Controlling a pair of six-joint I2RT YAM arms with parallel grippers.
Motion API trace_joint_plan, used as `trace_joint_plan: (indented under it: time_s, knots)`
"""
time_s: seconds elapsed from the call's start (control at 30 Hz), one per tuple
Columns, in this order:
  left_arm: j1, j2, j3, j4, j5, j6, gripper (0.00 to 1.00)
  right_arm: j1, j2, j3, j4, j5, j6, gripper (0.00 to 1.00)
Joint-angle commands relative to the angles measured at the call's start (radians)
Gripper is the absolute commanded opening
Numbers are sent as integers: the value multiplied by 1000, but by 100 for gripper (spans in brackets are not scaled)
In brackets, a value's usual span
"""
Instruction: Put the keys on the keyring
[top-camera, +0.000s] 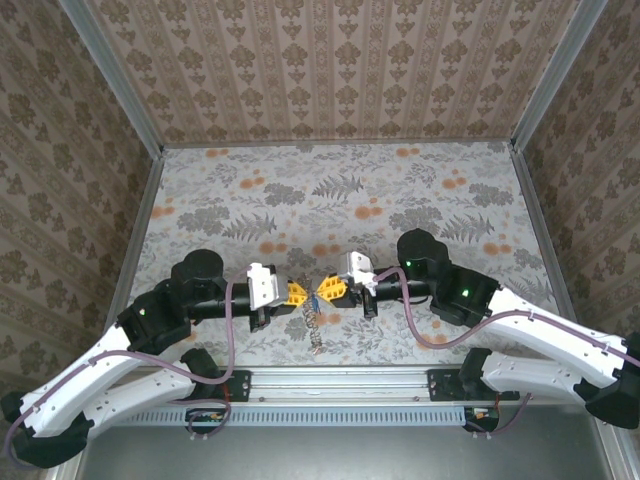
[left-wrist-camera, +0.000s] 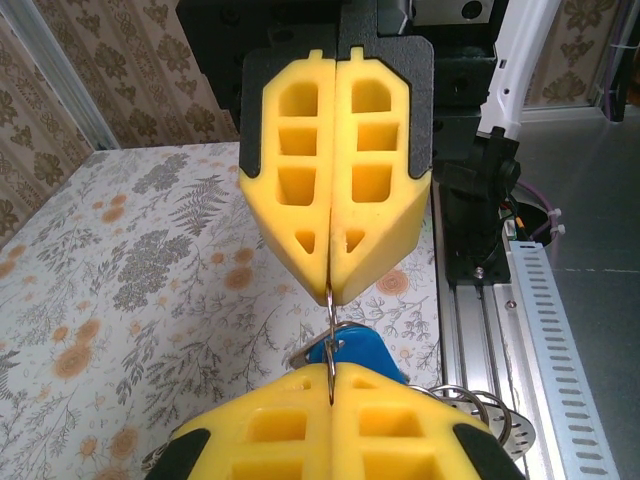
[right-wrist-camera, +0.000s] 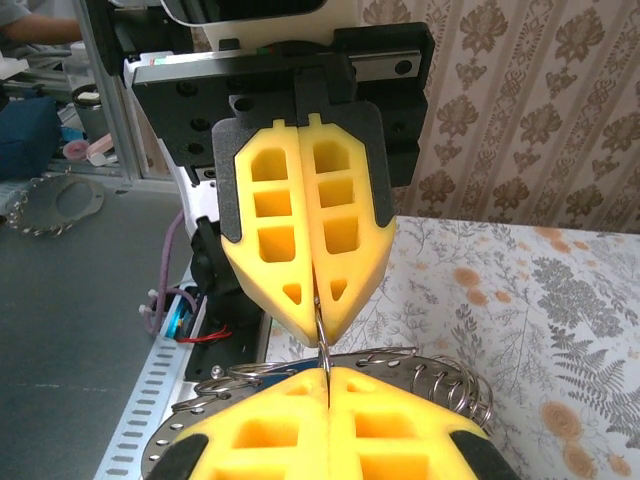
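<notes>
My left gripper and right gripper meet tip to tip well above the table near its front edge. Both are shut on the same thin wire loop of the keyring, which spans the small gap between the yellow fingertips. A key with a bright blue head sits at that loop, and the wire crosses the hole in its silvery end. In the left wrist view my left gripper is at the bottom and the right gripper faces it. The keyring's chain hangs clear of the table. Several wire rings bunch beside my right gripper.
A floral cloth covers the table, with patterned walls on three sides. An aluminium rail runs along the near edge between the arm bases. Purple cables loop off both arms.
</notes>
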Motion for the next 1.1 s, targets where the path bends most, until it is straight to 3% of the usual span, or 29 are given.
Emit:
trace_joint_plan:
  time_s: [0.0,1.07]
  knots:
    - [-10,-17,21,46,10,5,0,5,-25,-12,26,27,8,0]
    - [-11,-22,20,49,4,6,0,6,-11,-22,45,-17,24,0]
